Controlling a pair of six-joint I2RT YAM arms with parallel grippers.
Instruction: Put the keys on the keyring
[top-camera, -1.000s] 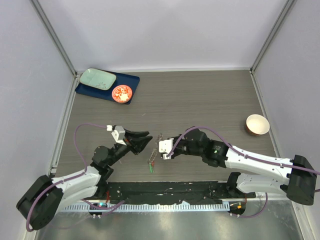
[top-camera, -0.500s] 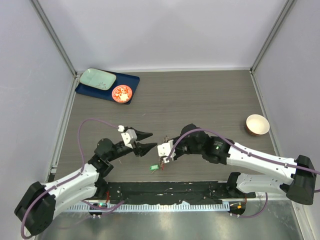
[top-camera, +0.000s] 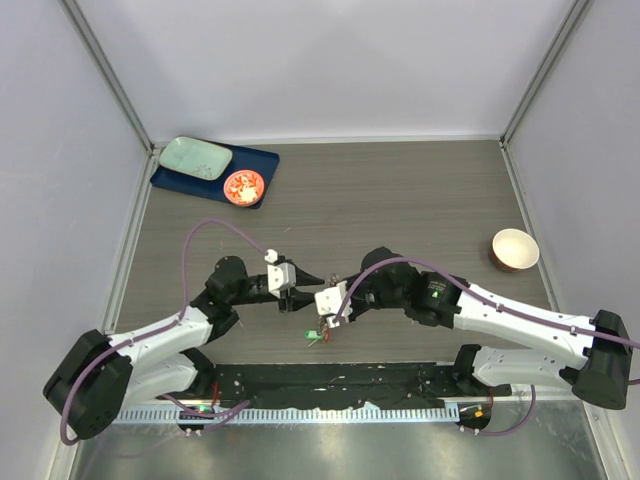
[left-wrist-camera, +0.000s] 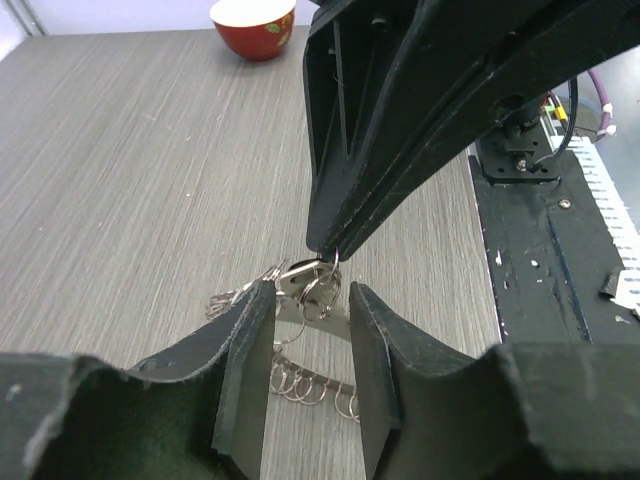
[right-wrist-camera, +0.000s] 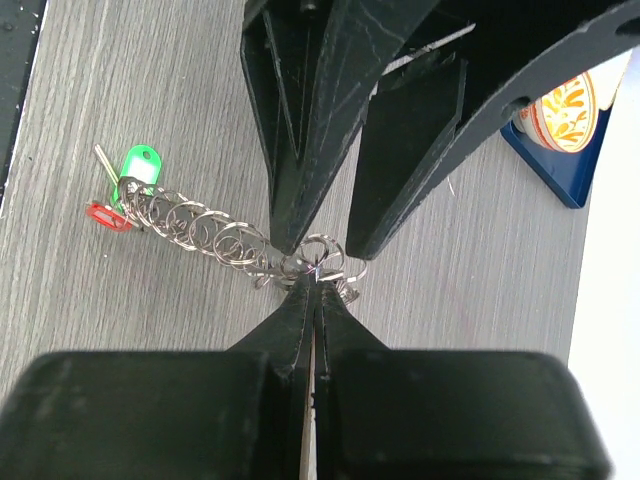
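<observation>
at centre frame, right gripper clamps the silver wire keyring steady for the left gripper, jaws parted around it

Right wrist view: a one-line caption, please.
Shut right gripper pinches one end of the keyring chain; left gripper straddles that ring, jaws apart; green key and red key at far end.
</observation>
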